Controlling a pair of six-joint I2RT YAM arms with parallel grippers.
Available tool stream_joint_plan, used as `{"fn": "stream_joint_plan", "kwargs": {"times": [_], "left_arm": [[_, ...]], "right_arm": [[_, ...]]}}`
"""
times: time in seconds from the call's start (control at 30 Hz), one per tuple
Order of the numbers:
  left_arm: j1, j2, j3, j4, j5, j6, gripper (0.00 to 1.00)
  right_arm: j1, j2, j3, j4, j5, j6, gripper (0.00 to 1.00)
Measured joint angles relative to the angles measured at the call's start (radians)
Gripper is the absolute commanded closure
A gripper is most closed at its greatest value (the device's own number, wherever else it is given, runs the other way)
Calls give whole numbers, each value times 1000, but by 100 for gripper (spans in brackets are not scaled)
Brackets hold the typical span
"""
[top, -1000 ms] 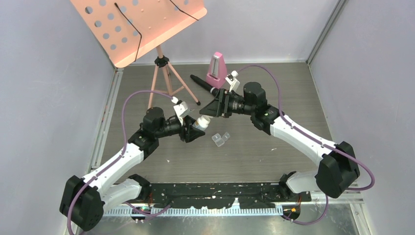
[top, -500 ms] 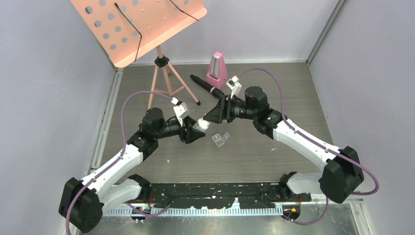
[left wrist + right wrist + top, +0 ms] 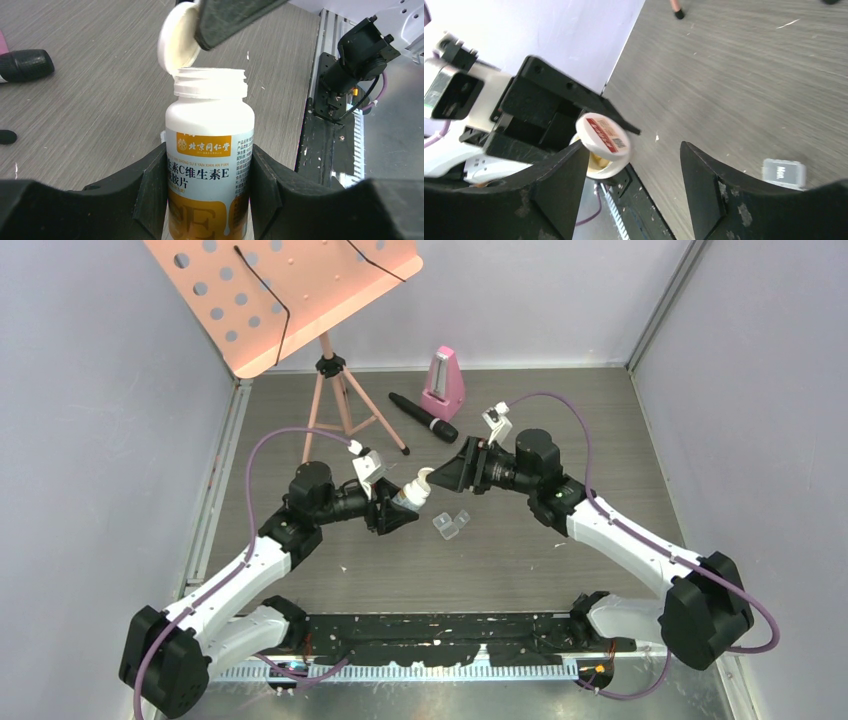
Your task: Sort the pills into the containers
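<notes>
Clamping the white bottle [image 3: 210, 150] with the left jaws, holding its open neck tilted toward the right arm. Showing the right jaws wide apart, gripping nothing, one finger [image 3: 225, 15] just touching the tipped-back cap [image 3: 176, 35] (hinged or loose, cannot tell). Glimpsing orange-yellow inside the neck, probably the pills [image 3: 597, 161]. Spotting the clear two-cell pill box [image 3: 450, 525] on the table [image 3: 560, 560], just beyond the neck and lower, between both arms, near to each. Looks like a left-arm pour next: swing the neck over that box and tip gently, or risk scattering past both cells.
</notes>
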Motion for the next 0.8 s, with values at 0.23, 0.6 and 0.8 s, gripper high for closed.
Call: {"fn": "stream_joint_plan", "kwargs": {"times": [0.23, 0.6, 0.8], "left_arm": [[0, -4, 0, 5, 17, 1, 100], [0, -4, 0, 18, 22, -4, 100], [0, -4, 0, 34, 21, -21, 100]], "right_arm": [[-31, -2, -37, 26, 40, 27, 32], [-24, 43, -26, 89, 0, 51, 49], [-7, 76, 3, 137, -16, 79, 67]]}}
